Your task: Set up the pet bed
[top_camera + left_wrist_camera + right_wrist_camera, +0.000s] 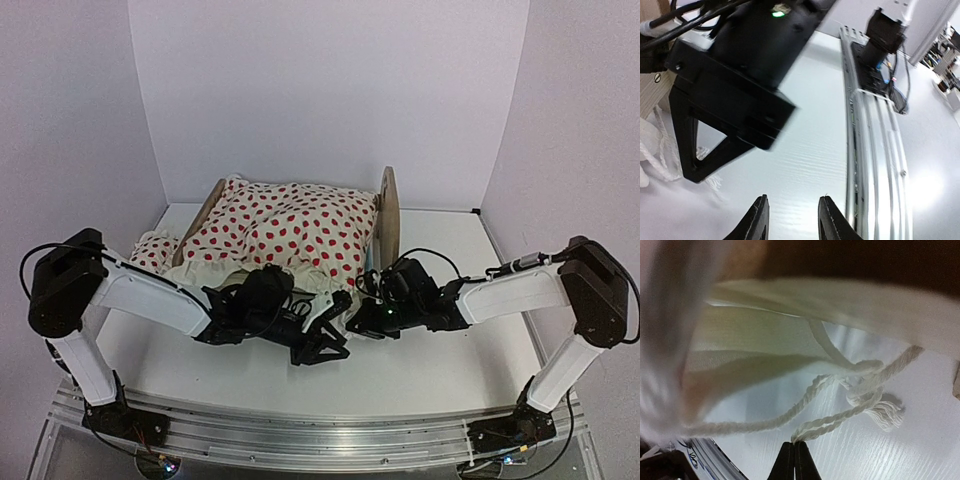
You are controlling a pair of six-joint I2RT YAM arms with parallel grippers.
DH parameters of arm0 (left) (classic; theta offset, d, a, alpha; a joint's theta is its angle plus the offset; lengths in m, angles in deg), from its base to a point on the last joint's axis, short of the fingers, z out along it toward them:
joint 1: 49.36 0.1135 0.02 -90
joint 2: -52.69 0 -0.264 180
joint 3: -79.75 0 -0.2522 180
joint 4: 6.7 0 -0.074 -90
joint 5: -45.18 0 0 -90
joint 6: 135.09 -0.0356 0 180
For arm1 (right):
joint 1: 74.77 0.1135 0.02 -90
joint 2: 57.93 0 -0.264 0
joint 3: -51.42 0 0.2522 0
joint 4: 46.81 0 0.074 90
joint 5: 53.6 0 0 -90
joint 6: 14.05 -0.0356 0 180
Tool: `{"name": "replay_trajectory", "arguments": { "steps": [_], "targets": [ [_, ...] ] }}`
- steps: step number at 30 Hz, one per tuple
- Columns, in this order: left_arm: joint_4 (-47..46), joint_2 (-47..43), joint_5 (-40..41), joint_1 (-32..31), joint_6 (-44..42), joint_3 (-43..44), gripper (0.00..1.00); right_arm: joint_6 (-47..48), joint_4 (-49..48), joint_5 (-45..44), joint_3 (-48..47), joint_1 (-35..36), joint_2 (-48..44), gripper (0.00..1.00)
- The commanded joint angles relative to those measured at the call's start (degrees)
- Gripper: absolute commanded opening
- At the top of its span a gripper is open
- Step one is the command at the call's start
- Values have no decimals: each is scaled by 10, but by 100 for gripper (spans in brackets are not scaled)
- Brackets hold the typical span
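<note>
1. Top external view: the pet bed [390, 212] stands at the back middle of the white table [420, 380]. Its rounded light-wood headboard is on the right, and a red-dotted white blanket [290, 228] is draped over it.
2. The left arm [150, 295] stretches low from its base toward the centre, in front of the bed.
3. The left gripper [792, 201] hangs over bare table with its black fingers parted and nothing between them.
4. The right arm [510, 290] reaches in low from the right, its wrist at the blanket's near right corner.
5. The right gripper [794, 445] has its tips pressed together, pinching a twisted white cord [840, 418] beside a frayed tassel [885, 412].
6. Smooth cream fabric hangs blurred above the cord.
7. A ribbed metal rail [875, 150] runs along the table's near edge.
</note>
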Motion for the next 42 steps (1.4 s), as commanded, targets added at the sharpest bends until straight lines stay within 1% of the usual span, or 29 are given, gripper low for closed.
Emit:
{"name": "replay_trajectory", "arguments": {
  "steps": [1,5,7,12,16,20,23,26,29,37,39,42],
  "targets": [
    [25,-72,-13,5,-75,-30,29,-15,19,4,-2,-4,12,0],
    [24,-60,107,47,-62,-38,18,-14,20,-27,3,-4,-5,0],
    [6,-41,162,58,-72,-34,15,-8,20,-50,2,-4,-18,0],
    [-67,15,198,69,-80,-16,17,18,22,-100,-3,2,-45,0],
    [-137,48,193,68,-93,-5,17,43,17,-154,14,15,-68,0],
    [-192,65,160,60,-122,1,14,69,-12,-171,31,20,-81,0],
    [-223,79,155,52,-132,10,13,99,-23,-209,43,32,-99,0],
    [-249,100,159,49,-133,19,13,118,-77,-229,67,35,-105,0],
    [-260,119,158,49,-138,29,13,123,-131,-231,81,36,-93,0],
    [-262,151,164,52,-145,53,12,125,-200,-223,73,36,-58,0],
    [-267,153,144,53,-147,52,14,125,-208,-224,71,36,-53,0],
    [-266,158,122,53,-141,53,19,122,-220,-229,72,36,-42,0]
  ]
}}
